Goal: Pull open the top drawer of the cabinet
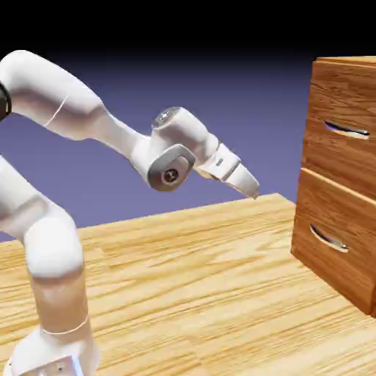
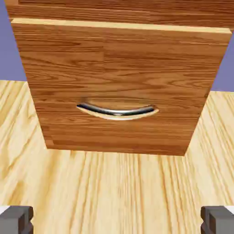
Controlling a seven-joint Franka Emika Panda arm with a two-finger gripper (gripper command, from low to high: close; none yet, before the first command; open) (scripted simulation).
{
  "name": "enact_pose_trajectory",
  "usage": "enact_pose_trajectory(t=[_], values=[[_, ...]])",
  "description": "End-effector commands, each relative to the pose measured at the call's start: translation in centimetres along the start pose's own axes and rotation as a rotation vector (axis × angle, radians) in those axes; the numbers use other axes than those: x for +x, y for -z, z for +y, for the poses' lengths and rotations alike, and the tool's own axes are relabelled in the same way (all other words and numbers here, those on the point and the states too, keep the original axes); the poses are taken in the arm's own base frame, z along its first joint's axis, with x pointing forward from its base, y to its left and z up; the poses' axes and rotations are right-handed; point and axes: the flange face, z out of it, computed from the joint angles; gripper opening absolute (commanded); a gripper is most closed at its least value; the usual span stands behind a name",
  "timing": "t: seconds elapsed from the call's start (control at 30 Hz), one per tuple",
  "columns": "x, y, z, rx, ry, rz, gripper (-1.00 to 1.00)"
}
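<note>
The reddish-brown cabinet (image 1: pixel 352 63) stands at the right of the exterior view. Its top drawer (image 1: pixel 344 99) carries a thin silver handle (image 1: pixel 346 131) and looks shut. My gripper (image 1: pixel 252 189) hangs in the air left of the cabinet, well short of it and lower than that handle, tilted down. In the hand view my gripper (image 2: pixel 117 220) is open, its grey fingertips (image 2: pixel 16 219) far apart with nothing between them. That view faces the lower drawer (image 2: pixel 119 59) and its handle (image 2: pixel 117 111). Only a strip of the top drawer (image 2: pixel 123 8) shows above it.
The lower drawer (image 1: pixel 330 220) with its own silver handle (image 1: pixel 328 239) sits under the top one. The pale wood table (image 1: pixel 183 279) runs from the arm's base to the cabinet's foot. The white arm (image 1: pixel 88 117) rises from the lower left.
</note>
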Motion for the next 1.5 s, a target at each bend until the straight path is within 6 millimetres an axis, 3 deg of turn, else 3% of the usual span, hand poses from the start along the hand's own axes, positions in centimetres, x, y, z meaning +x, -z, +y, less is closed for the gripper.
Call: enact_pose_trajectory(t=[0.0,0.33,0.73,1.07,1.47], values=[[0.7,0.2,-0.2,0.000,-0.024,0.012,1.00],[6.1,1.8,-1.8,0.033,-0.257,0.108,1.00],[9.6,1.9,-4.0,0.135,-0.516,0.159,1.00],[10.9,-0.1,-5.9,0.261,-0.726,0.156,1.00],[11.4,-4.4,-8.3,0.450,-0.989,0.112,1.00]])
